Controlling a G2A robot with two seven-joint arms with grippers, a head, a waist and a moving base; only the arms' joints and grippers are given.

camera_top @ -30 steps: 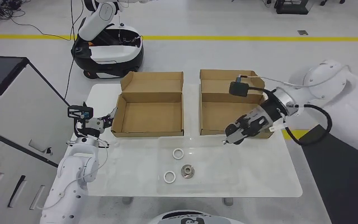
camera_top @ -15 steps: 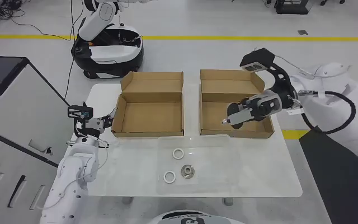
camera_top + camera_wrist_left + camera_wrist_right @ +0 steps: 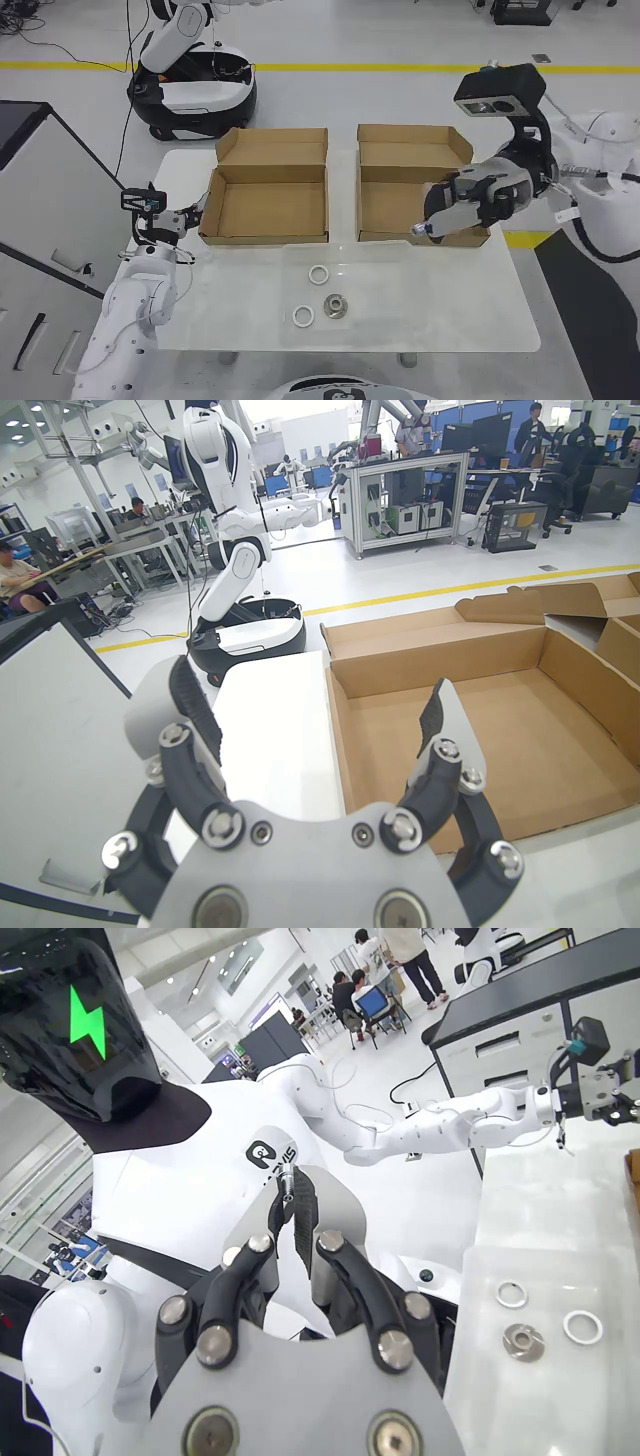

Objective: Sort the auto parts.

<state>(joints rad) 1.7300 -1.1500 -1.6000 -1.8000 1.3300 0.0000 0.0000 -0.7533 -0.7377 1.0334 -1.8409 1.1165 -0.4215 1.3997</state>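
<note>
Two white rings [image 3: 319, 274] [image 3: 303, 317] and a metal flanged part [image 3: 335, 304] lie on a clear tray [image 3: 440, 310] at the table's front. They also show in the right wrist view as rings [image 3: 512, 1294] [image 3: 582, 1327] and flanged part [image 3: 523, 1341]. My right gripper [image 3: 424, 231] [image 3: 291, 1188] hangs over the front wall of the right cardboard box [image 3: 380, 195], shut on a small threaded metal part [image 3: 287, 1176]. My left gripper [image 3: 192, 214] [image 3: 310, 695] is open with nothing in it, just outside the left box [image 3: 268, 205] [image 3: 500, 720].
Both boxes stand side by side at the back of the white table [image 3: 470, 300], flaps raised toward the far edge. Another white robot [image 3: 195, 85] stands on the floor behind the table. A light grey cabinet [image 3: 30, 170] sits left of the table.
My right arm has lifted and turned its wrist, the camera swinging up toward the back right. The gripper went over the right box, then came back to its front wall. The left arm kept still.
</note>
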